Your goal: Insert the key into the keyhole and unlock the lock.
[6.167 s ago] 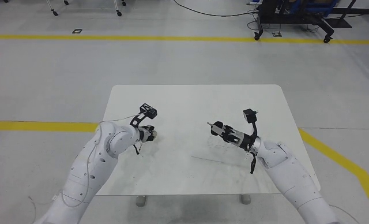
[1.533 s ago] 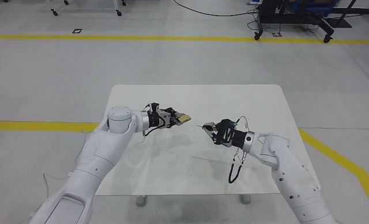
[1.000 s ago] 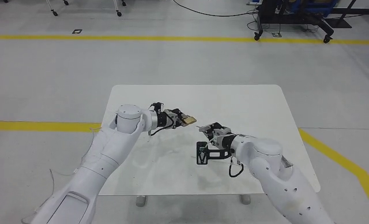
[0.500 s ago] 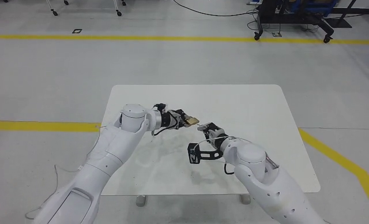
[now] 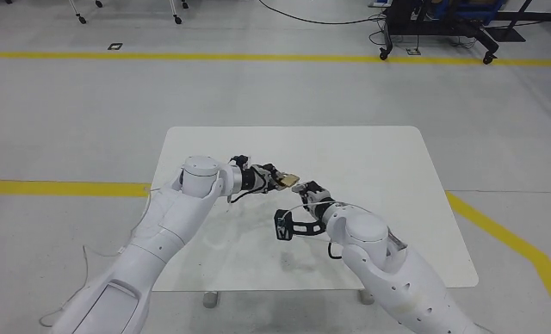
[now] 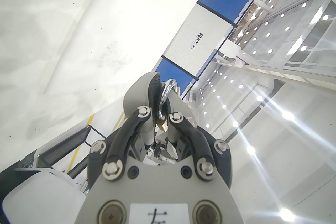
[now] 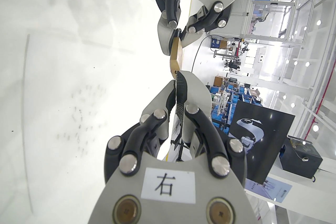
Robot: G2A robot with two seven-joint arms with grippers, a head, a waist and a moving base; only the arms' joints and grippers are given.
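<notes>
Left gripper (image 6: 161, 101) clamped a brass padlock (image 7: 176, 58) above the worktop's (image 5: 387, 153) middle. Right gripper (image 7: 177, 79) was pinched shut, its fingertips right up against the padlock's free end.

Brushed brass-like metal lock (image 7: 176, 55) with glossy steel shackle (image 6: 168, 89); ribbed black rubber pads (image 7: 180, 96) on smooth matt fingers (image 7: 198, 93); matt white table (image 5: 370, 153), smooth, faintly scuffed

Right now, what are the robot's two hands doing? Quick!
Left gripper: closed, holding the lock.
Right gripper: closed, tips at the lock's bottom end; any key between them is hidden.
</notes>
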